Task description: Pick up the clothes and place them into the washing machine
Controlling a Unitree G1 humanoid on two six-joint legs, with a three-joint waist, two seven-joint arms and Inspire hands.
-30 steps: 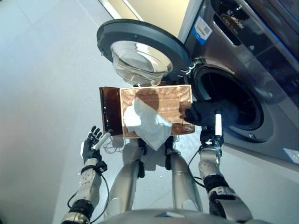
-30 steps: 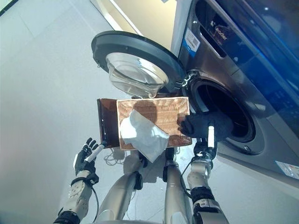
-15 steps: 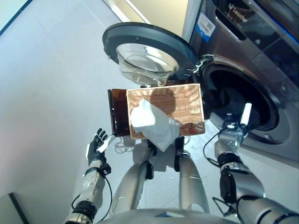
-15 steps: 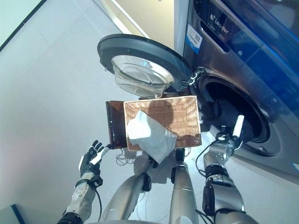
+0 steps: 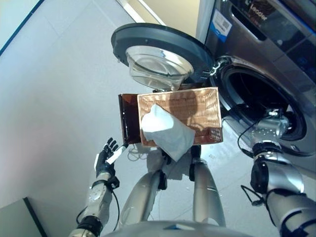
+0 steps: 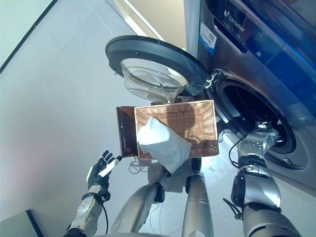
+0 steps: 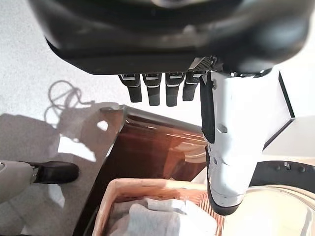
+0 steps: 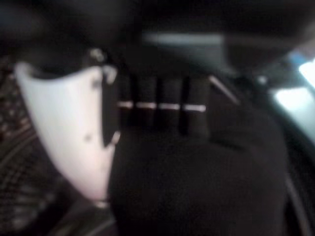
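Right wrist view: dark garment at the drum, white cloth left in the basket

Right wrist view showed the right hand with its fingers curled into a dark garment; the picture was dim, so how firm this hold was could not be told. From the head, the right arm reached into the opening of the washing machine, and the hand itself was hidden there. The door stood open beside the wicker basket. A white cloth lay in the basket and hung over its near rim.

The first risk was probably at the drum's lip: if the hand let go too near the edge, the dark garment could slide out to the floor or stay caught on the seal. The second risk concerned the white cloth, which hung so far over the rim that a knock on the basket could tip it out. The left hand was low beside the basket, its fingers straight and holding nothing.
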